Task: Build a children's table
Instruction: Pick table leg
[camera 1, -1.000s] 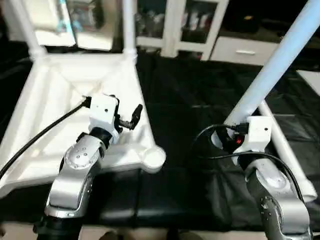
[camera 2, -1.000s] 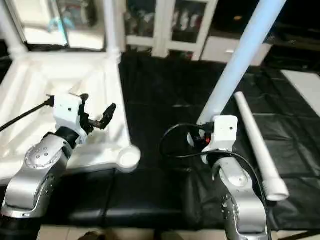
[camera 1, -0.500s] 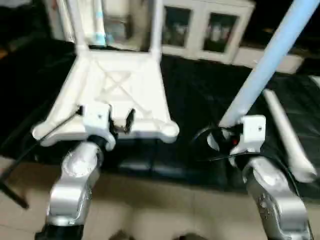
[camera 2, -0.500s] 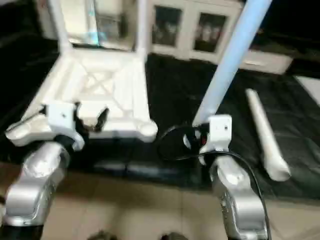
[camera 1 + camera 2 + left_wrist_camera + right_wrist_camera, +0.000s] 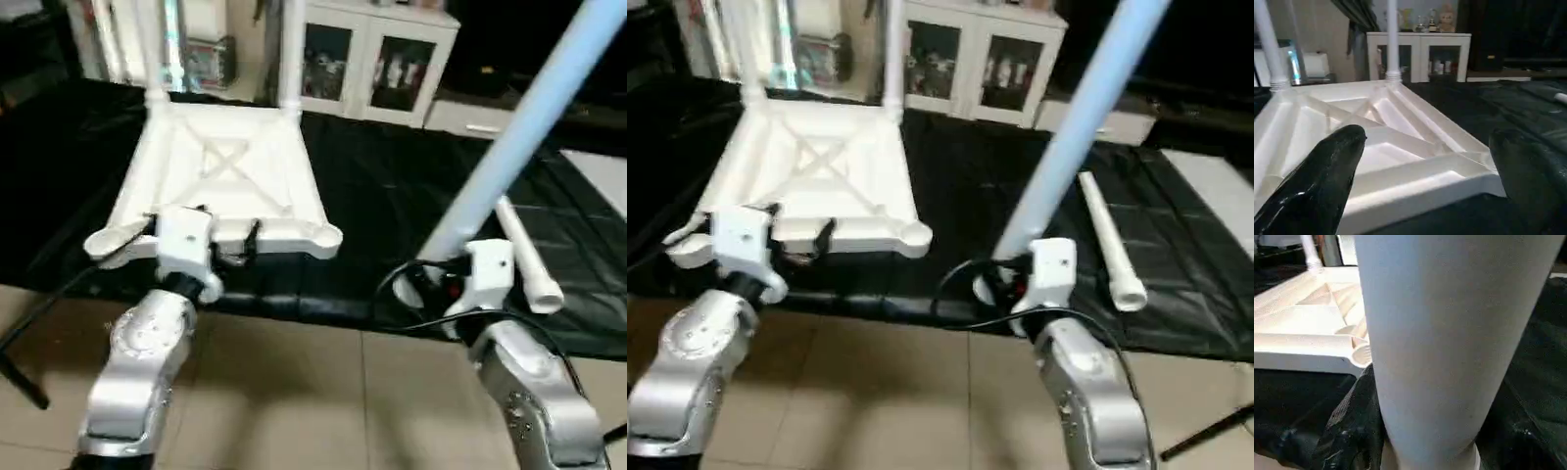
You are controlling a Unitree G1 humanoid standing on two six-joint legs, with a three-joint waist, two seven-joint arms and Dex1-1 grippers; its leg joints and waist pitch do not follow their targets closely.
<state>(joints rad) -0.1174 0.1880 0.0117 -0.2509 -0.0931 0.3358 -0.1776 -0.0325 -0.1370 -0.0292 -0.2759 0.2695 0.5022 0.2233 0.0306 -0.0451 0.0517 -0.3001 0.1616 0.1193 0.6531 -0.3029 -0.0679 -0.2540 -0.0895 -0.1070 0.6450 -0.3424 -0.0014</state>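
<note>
The table top (image 5: 223, 182) lies ribs-up at 11 o'clock, 2 legs (image 5: 290, 59) standing in its far sockets. Left gripper (image 5: 1425, 186) gapes wide, empty, at its near edge. Right gripper (image 5: 1420, 440) clamps a leg (image 5: 509, 147); another leg (image 5: 527, 257) lies at 2 o'clock

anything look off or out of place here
Nothing damaged or spilled. The table top lies upside down on the black cover, with two legs already standing in its far corner sockets. The right gripper holds a third leg tilted, and the fourth leg lies loose on the cover nearby.
</note>
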